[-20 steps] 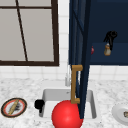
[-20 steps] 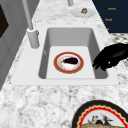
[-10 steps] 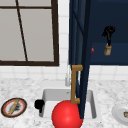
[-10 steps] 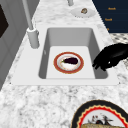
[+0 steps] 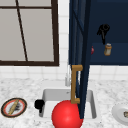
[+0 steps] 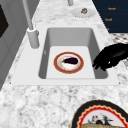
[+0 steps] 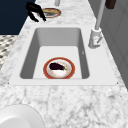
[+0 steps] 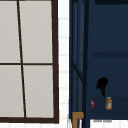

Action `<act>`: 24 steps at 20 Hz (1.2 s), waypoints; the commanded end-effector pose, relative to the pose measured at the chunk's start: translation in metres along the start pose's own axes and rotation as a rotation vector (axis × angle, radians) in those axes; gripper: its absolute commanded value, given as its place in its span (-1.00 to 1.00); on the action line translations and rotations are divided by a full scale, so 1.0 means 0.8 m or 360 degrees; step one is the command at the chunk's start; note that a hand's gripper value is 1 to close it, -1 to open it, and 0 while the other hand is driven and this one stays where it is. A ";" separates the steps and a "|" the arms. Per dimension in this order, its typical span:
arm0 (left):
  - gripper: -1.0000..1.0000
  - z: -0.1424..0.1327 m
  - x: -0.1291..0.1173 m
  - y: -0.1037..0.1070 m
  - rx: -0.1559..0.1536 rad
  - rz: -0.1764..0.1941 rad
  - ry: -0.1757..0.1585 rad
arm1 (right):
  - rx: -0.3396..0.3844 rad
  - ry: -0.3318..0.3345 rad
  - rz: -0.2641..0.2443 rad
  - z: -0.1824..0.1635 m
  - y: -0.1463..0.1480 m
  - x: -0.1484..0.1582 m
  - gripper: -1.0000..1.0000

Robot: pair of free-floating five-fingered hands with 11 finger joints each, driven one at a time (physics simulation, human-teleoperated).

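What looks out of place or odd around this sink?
A red-rimmed plate carrying a dark aubergine lies flat on the bottom of the white sink basin, where food looks odd. The navy cabinet door also stands open, edge-on above the sink.

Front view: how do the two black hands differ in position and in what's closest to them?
The left black hand hangs low at the left rim of the white sink; the right black hand is high inside the open dark blue cabinet. The left hand is nearest the sink's edge; the right hand hangs just above a small orange jar, fingers pointing down, not touching it. Both have relaxed fingers and hold nothing.
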 end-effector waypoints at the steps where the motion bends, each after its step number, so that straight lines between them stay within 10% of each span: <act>1: 0.00 0.000 0.000 0.000 0.0000 0.0000 0.0000 | 0.0046 -0.0063 0.0058 0.005 0.006 0.029 -1.00; 12: 0.00 0.000 0.000 0.000 0.0000 0.0000 0.0000 | -0.0030 -0.0032 0.0003 0.083 0.061 0.088 -1.00; 24: 0.00 0.000 0.000 0.000 0.0000 0.0000 0.0000 | 0.0256 -0.0178 0.0086 -0.058 0.102 0.087 -1.00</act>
